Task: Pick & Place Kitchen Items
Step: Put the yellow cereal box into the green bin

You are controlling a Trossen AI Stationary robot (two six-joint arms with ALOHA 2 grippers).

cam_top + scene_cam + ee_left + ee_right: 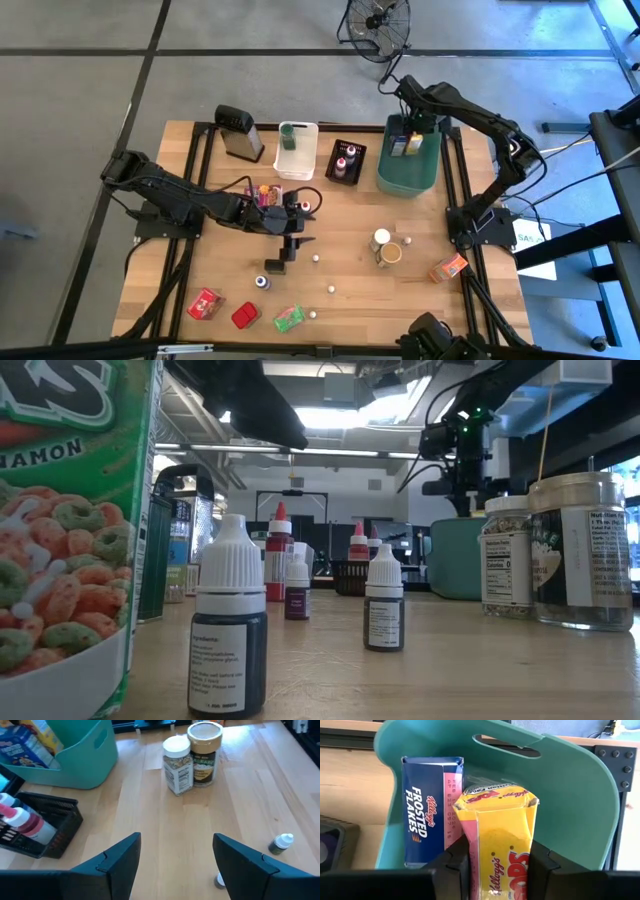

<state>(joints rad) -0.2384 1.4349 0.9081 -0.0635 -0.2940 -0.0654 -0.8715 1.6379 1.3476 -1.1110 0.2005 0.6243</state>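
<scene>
My right gripper [497, 862] hangs over the teal bin [408, 170] at the table's far right, shut on a yellow cereal packet [497, 835] that stands beside a blue Frosted Flakes packet [427, 815] inside the bin. My left gripper [177, 865] is open above the bare middle of the table [300, 225], fingers pointing toward the two lidded jars [192, 755], with nothing between them. Tiny capped bottles [262, 283] stand scattered on the wood. Red [205, 303] and green packets lie near the table's near edge, an orange one by the right edge. My right gripper pinches the yellow cereal packet between its two fingers [457, 862], one on each narrow side [475, 855] below the folded top. The fingers come from above, pointing down into the bin. The packet stands upright; whether its bottom rests on the bin floor is hidden.
A white bin [296, 150], a black bin with red-capped bottles [346, 160] and a grey grater [238, 132] line the far edge. In the low view a green cereal packet [60, 540] and a small bottle [228, 630] stand close by. Bare wood lies between the jars and the left gripper.
</scene>
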